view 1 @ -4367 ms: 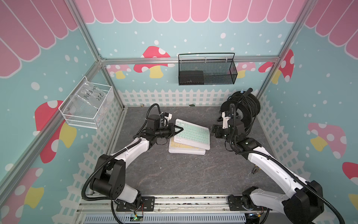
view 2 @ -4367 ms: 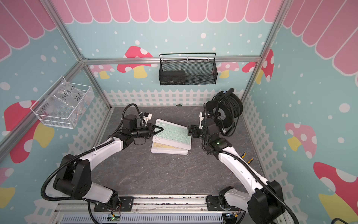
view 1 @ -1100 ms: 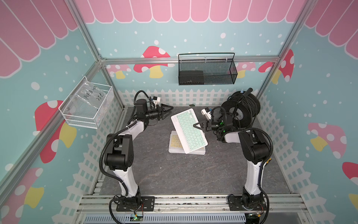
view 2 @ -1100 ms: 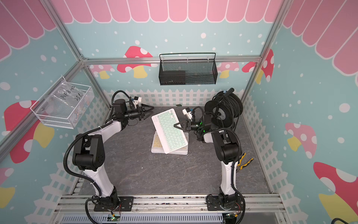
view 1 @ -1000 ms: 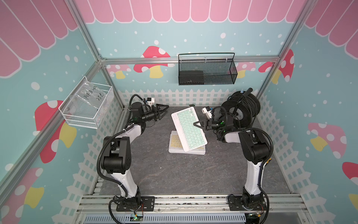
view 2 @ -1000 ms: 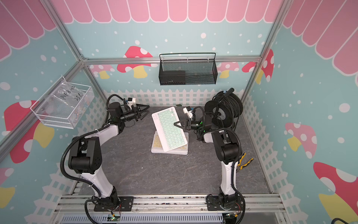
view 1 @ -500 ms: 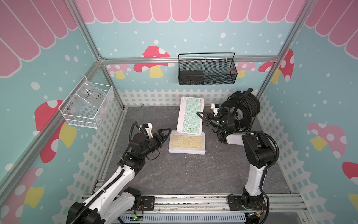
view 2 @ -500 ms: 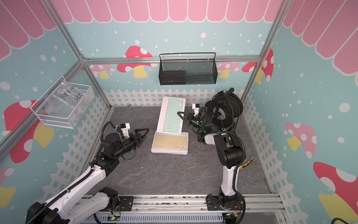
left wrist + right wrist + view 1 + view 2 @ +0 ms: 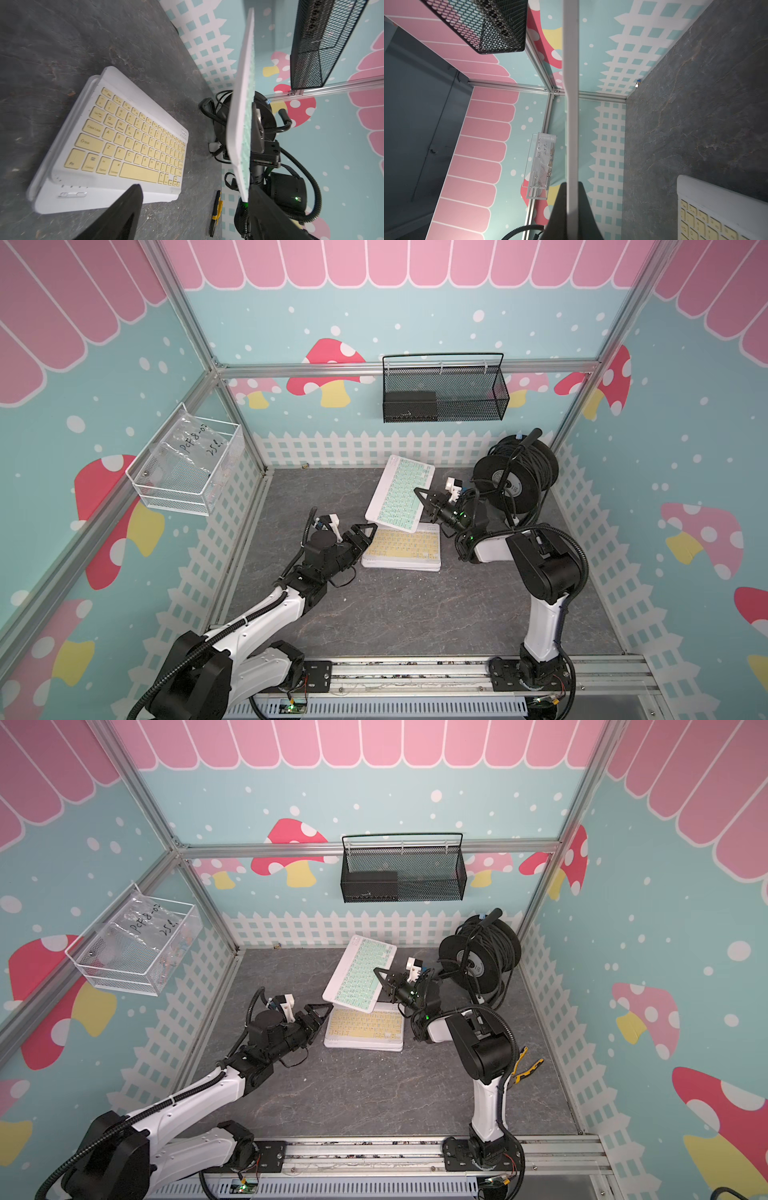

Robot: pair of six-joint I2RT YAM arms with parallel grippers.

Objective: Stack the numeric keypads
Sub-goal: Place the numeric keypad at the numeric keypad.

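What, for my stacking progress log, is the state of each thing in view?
right gripper: shut on mint green keypad
left gripper: open, empty
mint green keypad: raised, tilted
yellow keypad: flat, keys up, topmost on pile
cable reel: upright, cable wound

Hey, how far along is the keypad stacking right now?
Done: the yellow keypad tops a low pile on the table. In hand: the right gripper holds the mint keypad tilted above it. Left: lay that one flat on top; the left gripper is open beside the pile.
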